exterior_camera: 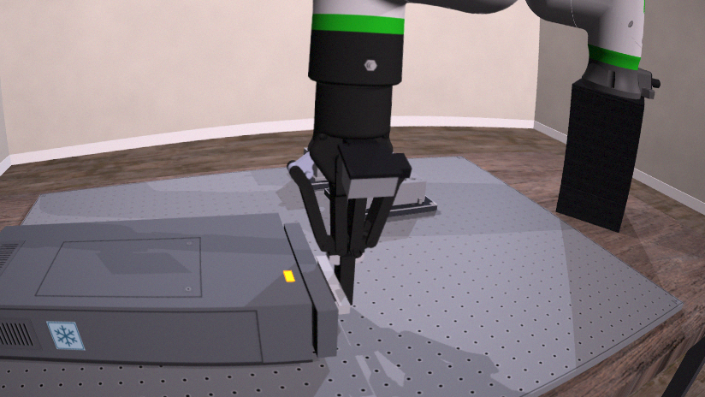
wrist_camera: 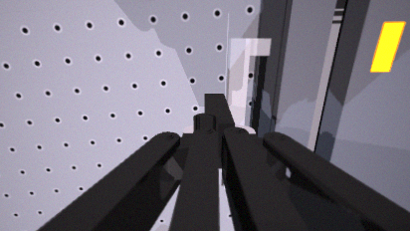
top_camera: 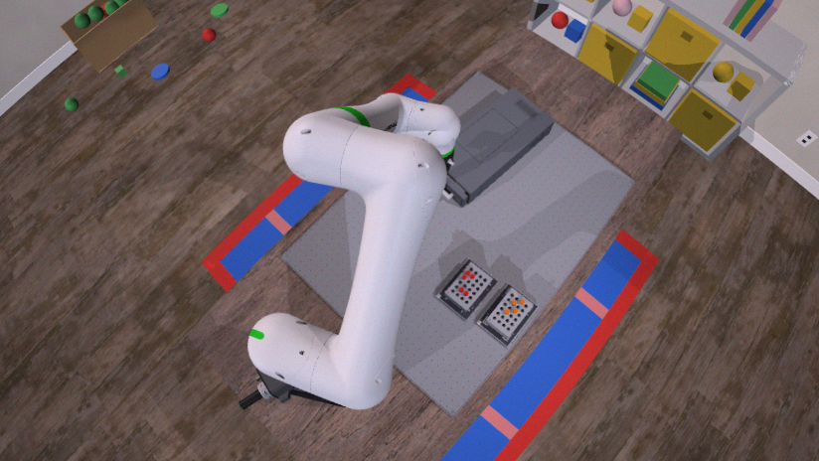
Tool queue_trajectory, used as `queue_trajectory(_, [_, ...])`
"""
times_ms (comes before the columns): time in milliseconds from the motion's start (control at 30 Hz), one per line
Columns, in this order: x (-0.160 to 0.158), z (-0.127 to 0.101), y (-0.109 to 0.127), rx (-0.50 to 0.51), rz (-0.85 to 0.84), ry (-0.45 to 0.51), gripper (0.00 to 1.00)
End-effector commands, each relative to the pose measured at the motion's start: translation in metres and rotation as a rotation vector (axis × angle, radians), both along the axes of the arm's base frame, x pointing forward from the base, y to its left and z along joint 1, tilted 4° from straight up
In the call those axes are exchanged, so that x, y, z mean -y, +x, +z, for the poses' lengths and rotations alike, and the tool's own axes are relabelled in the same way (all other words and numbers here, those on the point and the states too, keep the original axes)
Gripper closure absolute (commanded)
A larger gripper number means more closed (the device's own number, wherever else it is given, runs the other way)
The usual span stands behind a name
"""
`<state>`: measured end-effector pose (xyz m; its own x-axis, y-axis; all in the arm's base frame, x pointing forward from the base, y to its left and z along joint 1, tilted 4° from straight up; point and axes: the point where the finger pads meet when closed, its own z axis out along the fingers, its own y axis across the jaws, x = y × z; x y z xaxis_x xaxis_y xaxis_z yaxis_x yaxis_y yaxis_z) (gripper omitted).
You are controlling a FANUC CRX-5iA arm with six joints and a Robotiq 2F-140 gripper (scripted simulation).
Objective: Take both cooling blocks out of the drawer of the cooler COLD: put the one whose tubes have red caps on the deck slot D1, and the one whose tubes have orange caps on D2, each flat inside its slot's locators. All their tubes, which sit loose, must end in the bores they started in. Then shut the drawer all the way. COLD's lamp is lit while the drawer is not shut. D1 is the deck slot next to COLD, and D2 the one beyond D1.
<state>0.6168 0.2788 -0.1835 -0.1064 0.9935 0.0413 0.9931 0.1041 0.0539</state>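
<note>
The cooler COLD [top_camera: 487,137] [exterior_camera: 147,281] has its drawer front [exterior_camera: 327,330] [wrist_camera: 304,65] a narrow gap out from the body. Its lamp [exterior_camera: 288,275] [wrist_camera: 388,47] is lit yellow. My gripper [exterior_camera: 346,293] [wrist_camera: 213,110] is shut and empty, pointing down at the outer side of the pale drawer handle [exterior_camera: 343,309] [wrist_camera: 254,46]; the fingertips look close against it, contact unclear. The red-capped block [top_camera: 472,283] sits in D1 [top_camera: 452,304], and the orange-capped block [top_camera: 509,312] in D2 [top_camera: 491,335]. Both look flat, with caps showing on top. The drawer's inside is hidden.
The perforated deck [top_camera: 544,223] [exterior_camera: 443,295] [wrist_camera: 75,119] carries the cooler and both slots. The arm [top_camera: 384,245] reaches over the deck's left part. The black pedestal [exterior_camera: 599,157] stands at the back right in the exterior view.
</note>
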Motion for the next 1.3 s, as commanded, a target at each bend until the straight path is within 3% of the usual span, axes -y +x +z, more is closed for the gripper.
queue_trajectory(0, [-0.0004, 0.0011, 0.0010, 0.002, 0.000, 0.001, 0.90])
queue_trajectory(1267, [-0.0009, 0.0014, 0.0060, 0.002, 0.000, 0.001, 0.90])
